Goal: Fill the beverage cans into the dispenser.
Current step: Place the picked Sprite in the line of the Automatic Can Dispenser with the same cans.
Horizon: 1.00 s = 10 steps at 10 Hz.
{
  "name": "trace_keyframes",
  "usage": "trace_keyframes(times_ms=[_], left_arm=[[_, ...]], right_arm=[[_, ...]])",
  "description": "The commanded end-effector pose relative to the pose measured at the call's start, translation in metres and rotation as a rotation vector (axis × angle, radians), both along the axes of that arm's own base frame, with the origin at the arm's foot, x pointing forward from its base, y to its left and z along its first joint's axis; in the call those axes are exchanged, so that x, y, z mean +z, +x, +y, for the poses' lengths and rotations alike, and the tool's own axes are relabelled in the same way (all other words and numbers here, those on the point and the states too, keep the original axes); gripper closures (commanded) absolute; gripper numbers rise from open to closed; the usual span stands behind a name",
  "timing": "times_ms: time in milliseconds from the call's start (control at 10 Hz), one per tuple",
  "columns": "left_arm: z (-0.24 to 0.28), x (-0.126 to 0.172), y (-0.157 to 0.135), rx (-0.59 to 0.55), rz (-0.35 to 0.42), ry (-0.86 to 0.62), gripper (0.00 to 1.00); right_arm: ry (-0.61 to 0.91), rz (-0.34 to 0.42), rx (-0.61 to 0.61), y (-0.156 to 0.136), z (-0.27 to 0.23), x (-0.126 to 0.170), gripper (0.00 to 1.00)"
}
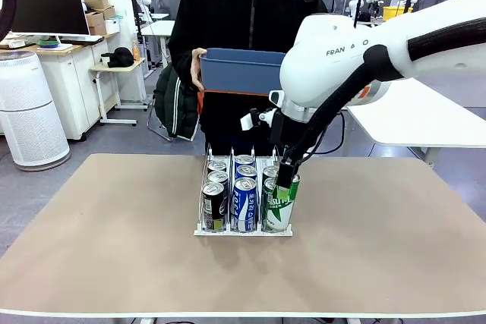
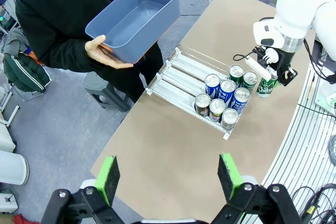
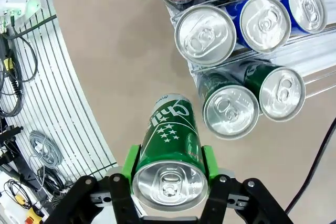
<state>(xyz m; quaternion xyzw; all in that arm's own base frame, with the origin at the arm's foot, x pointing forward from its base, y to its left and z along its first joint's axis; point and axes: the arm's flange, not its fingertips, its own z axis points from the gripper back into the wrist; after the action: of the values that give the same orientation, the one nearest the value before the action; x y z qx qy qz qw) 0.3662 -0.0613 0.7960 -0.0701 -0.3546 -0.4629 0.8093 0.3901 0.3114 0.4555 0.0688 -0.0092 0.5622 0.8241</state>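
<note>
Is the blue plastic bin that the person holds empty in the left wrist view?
Yes, the blue rectangular plastic bin tilts toward the camera and its bare inside holds nothing.

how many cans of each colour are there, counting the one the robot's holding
black cans: 3
blue-and-white cans: 3
green cans: 3, one of them held in the right fingers
total: 9

Green can [image 3: 170, 145] with white stars and script, silver top, between green pads [image 3: 131, 163]. Rack [image 1: 244, 228] white wire; left lane black cans [image 1: 213, 207], middle lane blue-and-white cans [image 1: 244, 204], right lane green cans [image 1: 276, 210]. Bin [image 2: 131, 22] blue with orange handle. Table [image 1: 114, 225] tan. Person's jacket [image 1: 228, 5] black. Arm [image 1: 342, 51] white.
</note>
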Motion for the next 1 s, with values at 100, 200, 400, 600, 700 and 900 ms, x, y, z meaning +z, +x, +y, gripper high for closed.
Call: trace_keyframes(times_ms=[100, 200, 400, 600, 700, 900], left_arm=[[0.002, -0.001, -0.001, -0.001, 0.0, -0.001, 0.0], [0.002, -0.001, -0.001, -0.001, 0.0, -0.001, 0.0], [0.002, -0.001, -0.001, -0.001, 0.0, -0.001, 0.0], [0.002, -0.001, -0.001, -0.001, 0.0, -0.001, 0.0], [0.002, -0.001, -0.001, -0.001, 0.0, -0.001, 0.0], [0.002, -0.001, -0.001, -0.001, 0.0, -0.001, 0.0]], right_arm=[[0.025, -0.12, 0.021, 0.014, 0.007, -0.003, 0.42], [0.001, -0.15, 0.032, 0.017, 0.007, -0.006, 0.42], [-0.03, -0.184, 0.037, 0.023, 0.01, -0.01, 0.42], [-0.043, -0.174, 0.045, 0.033, 0.009, -0.011, 0.42], [-0.058, -0.166, 0.053, 0.036, 0.01, -0.013, 0.42], [-0.064, -0.174, 0.038, 0.046, 0.007, -0.016, 0.42]])
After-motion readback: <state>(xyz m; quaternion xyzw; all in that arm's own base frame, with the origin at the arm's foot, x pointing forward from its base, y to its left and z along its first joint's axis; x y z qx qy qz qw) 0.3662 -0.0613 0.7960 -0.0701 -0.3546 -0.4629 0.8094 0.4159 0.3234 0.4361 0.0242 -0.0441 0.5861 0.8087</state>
